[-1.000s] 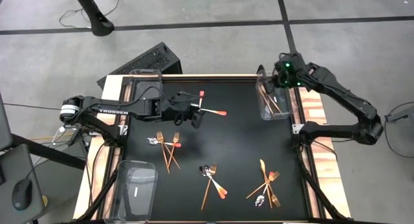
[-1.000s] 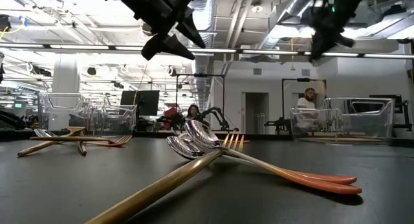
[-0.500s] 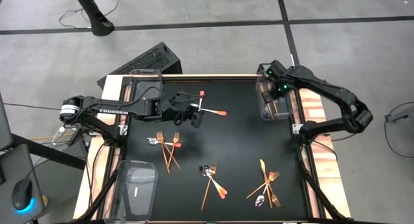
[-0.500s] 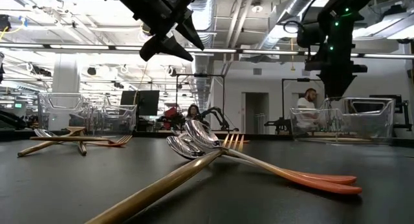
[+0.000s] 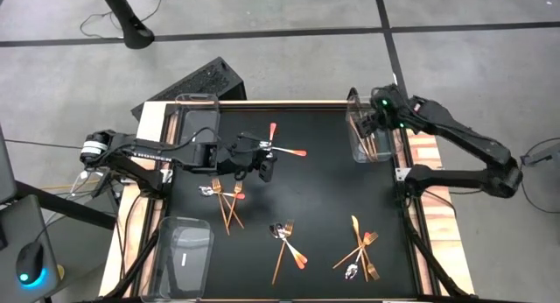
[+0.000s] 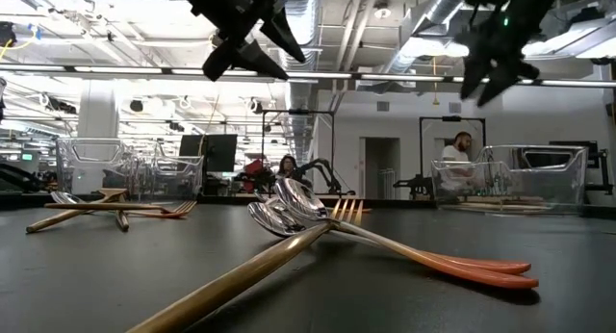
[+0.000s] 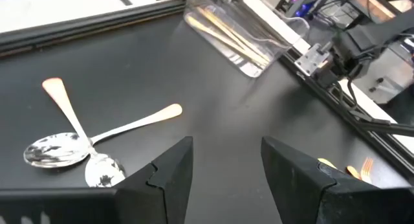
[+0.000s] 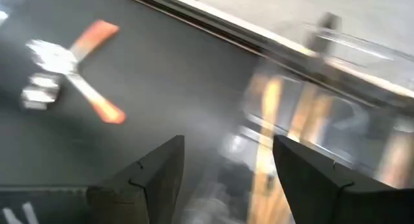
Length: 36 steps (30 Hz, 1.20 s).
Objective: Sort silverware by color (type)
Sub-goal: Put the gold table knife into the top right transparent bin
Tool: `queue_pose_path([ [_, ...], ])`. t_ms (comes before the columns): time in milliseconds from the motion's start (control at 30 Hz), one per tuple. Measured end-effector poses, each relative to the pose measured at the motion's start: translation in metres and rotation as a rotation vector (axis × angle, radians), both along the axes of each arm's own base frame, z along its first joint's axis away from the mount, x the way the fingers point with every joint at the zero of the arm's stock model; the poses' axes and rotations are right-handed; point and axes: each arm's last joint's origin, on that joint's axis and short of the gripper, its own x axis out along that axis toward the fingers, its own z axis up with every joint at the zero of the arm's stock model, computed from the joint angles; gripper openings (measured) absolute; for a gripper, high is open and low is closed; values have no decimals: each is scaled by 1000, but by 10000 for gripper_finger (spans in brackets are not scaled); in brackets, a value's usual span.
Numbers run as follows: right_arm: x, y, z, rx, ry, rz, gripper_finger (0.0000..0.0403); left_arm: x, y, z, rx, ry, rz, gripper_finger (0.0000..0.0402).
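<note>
Right pincer (image 5: 371,130) open over bin (image 5: 354,151) | left pincer (image 5: 269,163) open, empty

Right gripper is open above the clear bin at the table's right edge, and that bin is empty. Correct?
Not quite. The right gripper is open above the bin, but the bin is not empty: the high view shows gold utensils lying in it.

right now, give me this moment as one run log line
left gripper: open, above two crossed silver spoons with orange-red handles | right gripper: open, empty, over clear plastic bin holding gold utensils
</note>
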Motion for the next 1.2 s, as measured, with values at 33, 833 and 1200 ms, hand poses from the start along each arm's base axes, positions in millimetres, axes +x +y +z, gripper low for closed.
queue_pose_path([
  [33, 3, 7, 3, 4, -42, 18, 259, 0, -2, 0, 12, -1, -7, 169],
  [833, 106, 240, -66, 520, -195, 6, 259, -22, -118, -2, 174, 75, -545, 169],
  [1200, 99, 297, -102, 570, 292, -155, 259, -36, -138, -8, 188, 145, -585, 169],
])
